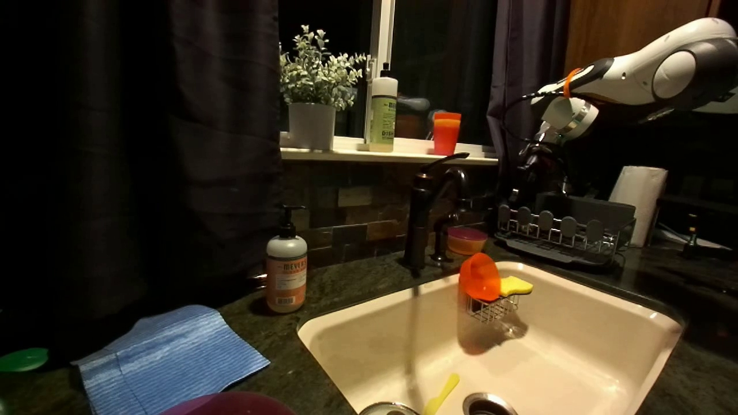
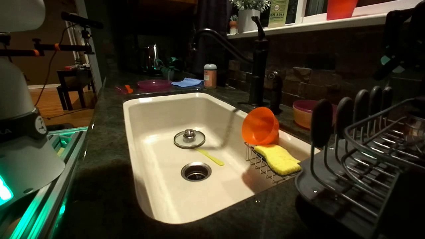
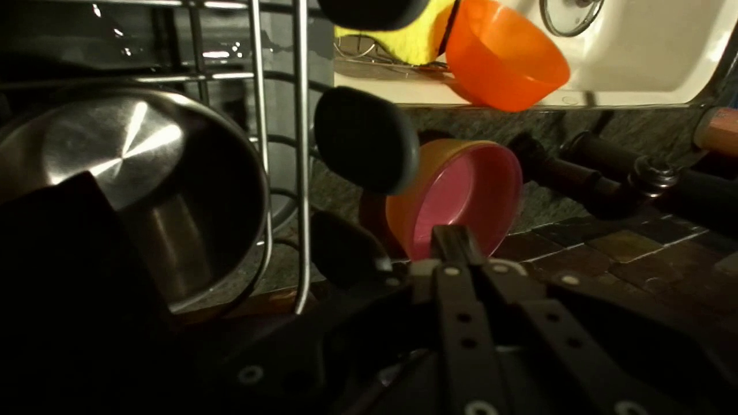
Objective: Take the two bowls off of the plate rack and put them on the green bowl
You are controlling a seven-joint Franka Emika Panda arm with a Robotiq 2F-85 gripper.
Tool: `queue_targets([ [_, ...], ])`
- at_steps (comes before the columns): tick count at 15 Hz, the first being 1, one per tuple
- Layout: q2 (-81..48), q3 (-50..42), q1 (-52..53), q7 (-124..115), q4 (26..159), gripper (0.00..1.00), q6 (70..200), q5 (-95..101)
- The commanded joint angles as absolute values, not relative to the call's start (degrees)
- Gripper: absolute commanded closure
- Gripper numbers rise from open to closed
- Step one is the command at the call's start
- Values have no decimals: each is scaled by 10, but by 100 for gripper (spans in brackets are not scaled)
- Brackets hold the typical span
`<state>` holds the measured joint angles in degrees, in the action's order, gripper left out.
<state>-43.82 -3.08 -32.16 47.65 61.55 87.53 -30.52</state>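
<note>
The magenta-pink bowl (image 3: pixel 461 190) sits nested on an orange bowl (image 3: pixel 399 199) on the counter beside the faucet. The pair also shows in both exterior views, pink rim (image 1: pixel 466 233) above orange side (image 2: pixel 300 117). The dark plate rack (image 1: pixel 568 230) stands to their side; its wires and grey prongs (image 3: pixel 366 138) fill the left of the wrist view. My gripper (image 3: pixel 455 236) has its fingers together and empty, above the rack's wall-side edge; its tips overlap the pink bowl in the picture, apparently above it. The gripper is dark in an exterior view (image 1: pixel 541 164). The green bowl is not visible.
A steel pot (image 3: pixel 121 155) sits in the rack. A tilted orange vessel (image 2: pixel 260 126) and yellow sponge (image 2: pixel 278 159) rest on a wire caddy in the sink (image 2: pixel 136 139). The faucet (image 1: pixel 420 219) rises beside the bowls. A glass lid (image 2: pixel 189 139) lies in the sink.
</note>
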Motion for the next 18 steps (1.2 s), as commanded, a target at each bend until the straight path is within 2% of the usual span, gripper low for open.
queue_targets([
  [1, -446, -29, -318, 464, 597, 73, 860, -304],
  [9, -435, -31, -305, 456, 603, 13, 866, -299],
  [11, -421, -31, -300, 456, 619, 1, 868, -298],
  [18, -298, -37, -278, 478, 788, 0, 883, -290],
])
